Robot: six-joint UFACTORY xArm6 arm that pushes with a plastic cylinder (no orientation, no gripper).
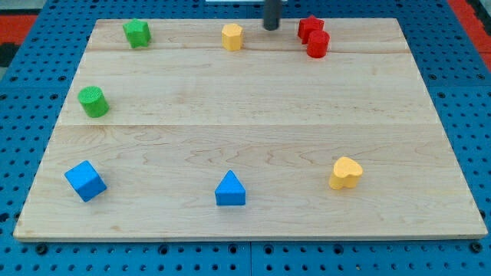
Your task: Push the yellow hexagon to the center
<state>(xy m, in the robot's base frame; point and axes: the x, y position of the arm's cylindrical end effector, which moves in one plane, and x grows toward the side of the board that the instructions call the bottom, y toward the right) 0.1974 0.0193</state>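
near: blue cube (85, 181), blue triangle (230, 189), yellow heart (346, 172) on worktop (253, 107) | far: yellow hexagon (232, 36) at top edge, my tip (271, 27) just right of it, apart | fingers: none, rod only | risk: a sideways push from here slides it left toward green blocks (136, 33), not to center; 2 red blocks (313, 36) close by right.
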